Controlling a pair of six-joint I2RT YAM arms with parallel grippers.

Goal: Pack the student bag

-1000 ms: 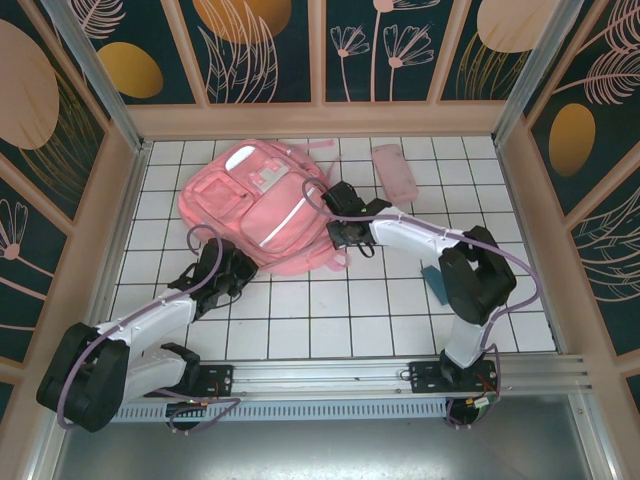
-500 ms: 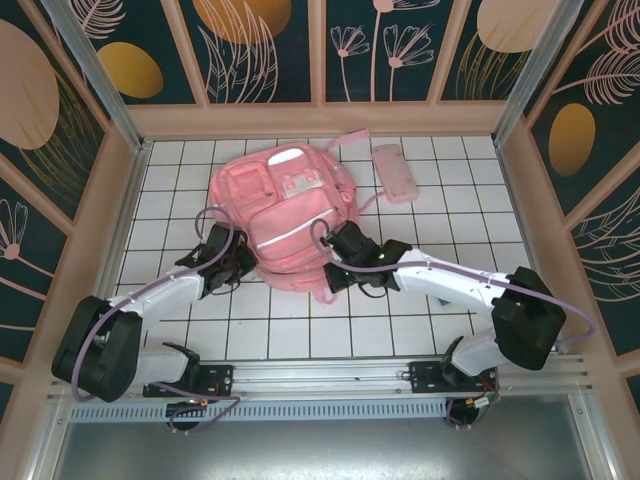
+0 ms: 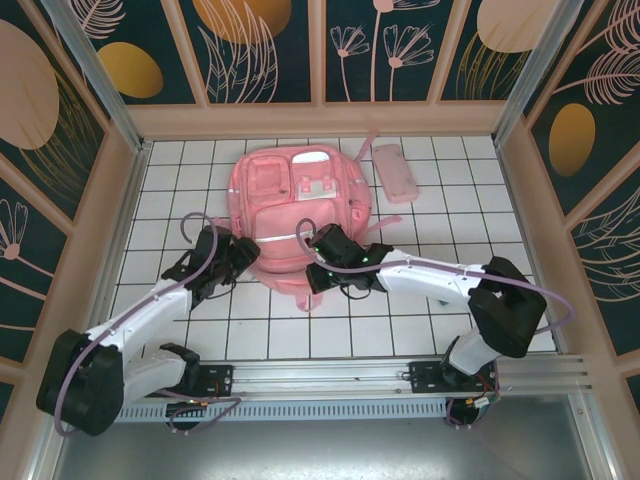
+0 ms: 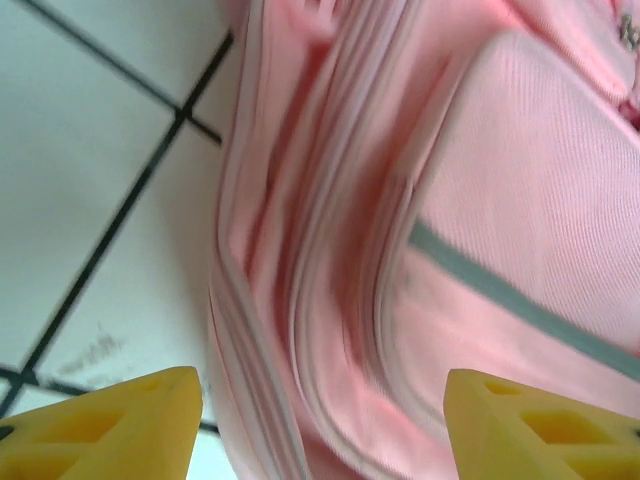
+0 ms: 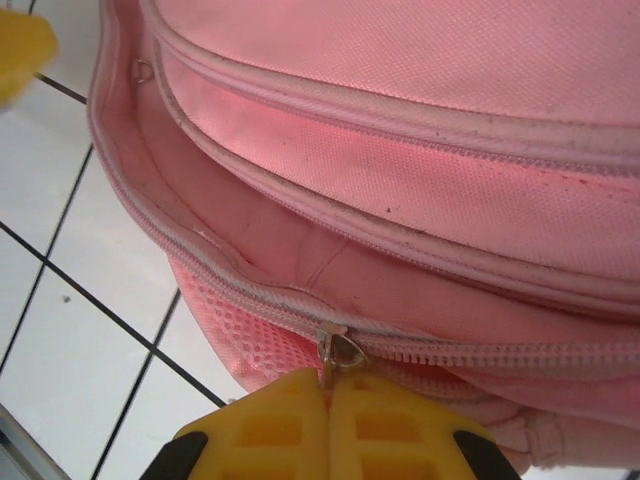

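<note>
- One turn had squared the bag point(image 3: 300, 215), just left of the pouch point(image 3: 394, 172).
- Right gripper point(image 5: 328, 388) pinched its zip pull point(image 5: 341, 350), so unzipping could proceed.
- Left gripper point(image 4: 320, 400) gaped wide, seemingly empty.

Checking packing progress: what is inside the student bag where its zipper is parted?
Through the gap, the right wrist view shows bare pink lining of the student bag, with no items visible there. Deeper inside is covered by the bag's fabric.
</note>
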